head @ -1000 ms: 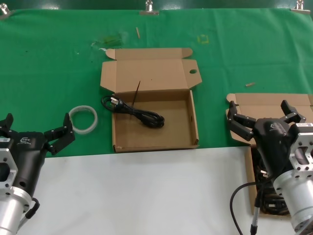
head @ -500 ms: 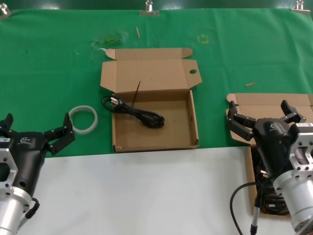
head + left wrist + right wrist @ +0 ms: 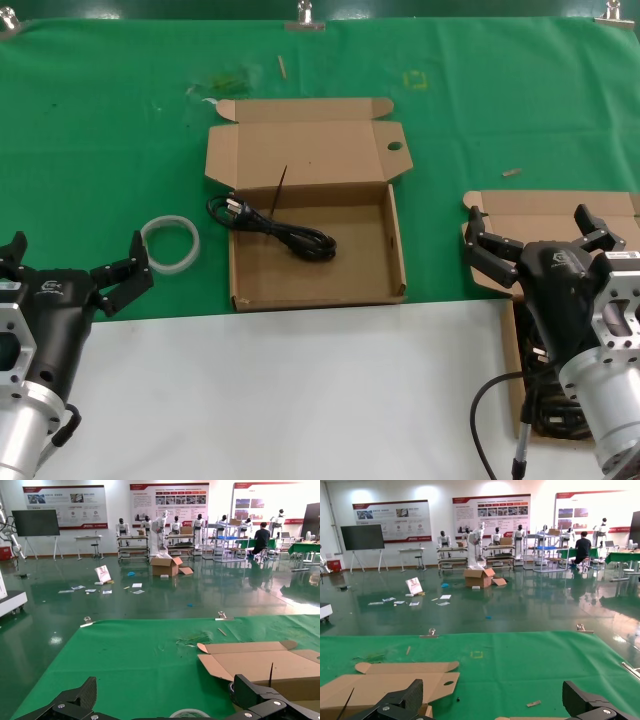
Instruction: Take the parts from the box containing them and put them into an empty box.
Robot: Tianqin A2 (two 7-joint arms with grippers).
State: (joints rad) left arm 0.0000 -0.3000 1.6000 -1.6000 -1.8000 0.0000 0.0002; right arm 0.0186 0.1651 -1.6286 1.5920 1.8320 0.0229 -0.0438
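The box with an oval hole in its lid (image 3: 300, 150) lies open at the table's middle, with one black power cord (image 3: 280, 230) inside, its plug over the left wall. The plain-lid box (image 3: 545, 208) is at the right, mostly hidden behind my right arm; dark cords (image 3: 547, 405) show in it below the wrist. My right gripper (image 3: 537, 232) is open and empty, held over that box. My left gripper (image 3: 75, 258) is open and empty at the left front, near the white ring. In the right wrist view the holed lid (image 3: 395, 682) lies beyond the open gripper (image 3: 495, 705).
A white ring of tubing (image 3: 170, 243) lies on the green cloth left of the middle box and shows in the left wrist view (image 3: 190, 713) between the open fingers (image 3: 80, 700). A white table strip (image 3: 300, 400) runs along the front. Small scraps (image 3: 511, 172) dot the cloth.
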